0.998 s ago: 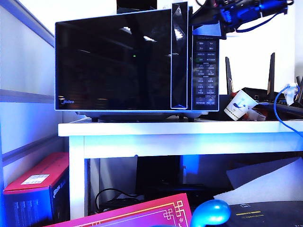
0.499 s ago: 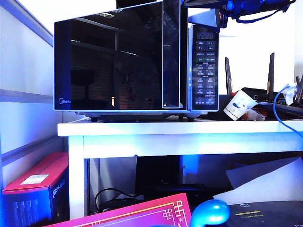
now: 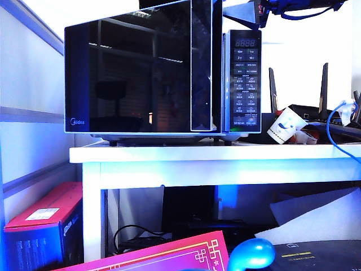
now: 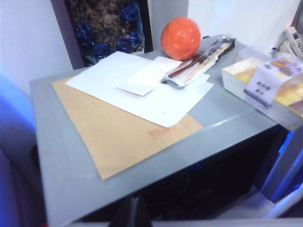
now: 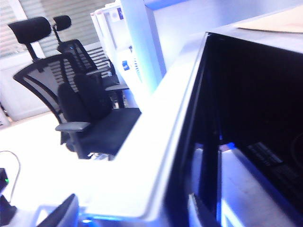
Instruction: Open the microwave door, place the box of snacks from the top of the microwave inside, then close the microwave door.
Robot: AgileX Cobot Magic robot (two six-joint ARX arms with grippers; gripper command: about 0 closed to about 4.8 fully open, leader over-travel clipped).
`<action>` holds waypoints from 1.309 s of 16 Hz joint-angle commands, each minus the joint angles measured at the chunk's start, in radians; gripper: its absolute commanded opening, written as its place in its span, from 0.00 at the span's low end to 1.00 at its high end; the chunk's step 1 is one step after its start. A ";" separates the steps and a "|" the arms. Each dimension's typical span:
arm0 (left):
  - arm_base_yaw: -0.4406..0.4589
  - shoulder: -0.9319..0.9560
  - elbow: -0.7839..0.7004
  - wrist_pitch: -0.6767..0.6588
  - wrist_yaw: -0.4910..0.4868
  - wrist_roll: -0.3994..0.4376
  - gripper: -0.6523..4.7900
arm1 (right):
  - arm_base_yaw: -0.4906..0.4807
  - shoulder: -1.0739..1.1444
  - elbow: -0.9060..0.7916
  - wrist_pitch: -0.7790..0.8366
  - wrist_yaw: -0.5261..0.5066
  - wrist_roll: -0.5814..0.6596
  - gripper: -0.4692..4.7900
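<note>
Right tool (image 5: 130, 215) apart astride ajar microwave door (image 3: 135, 68) edge, left tool (image 4: 132, 215) over microwave (image 4: 61, 156), shut on nothing

The microwave (image 3: 163, 70) is set on a table (image 3: 214, 153), the microwave door (image 3: 138, 70) left of its button panel (image 3: 246, 84). A paper cup (image 3: 284, 125) lies right; boxes (image 3: 39, 226) are stored below.
</note>
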 commanded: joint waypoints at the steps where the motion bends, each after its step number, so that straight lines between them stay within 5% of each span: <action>1: -0.001 0.045 0.003 0.083 0.048 -0.024 0.11 | 0.002 -0.005 0.005 0.011 -0.037 0.029 0.66; 21: -0.139 0.223 0.002 0.144 0.091 -0.013 0.11 | 0.017 -0.005 0.005 0.018 -0.186 0.162 0.60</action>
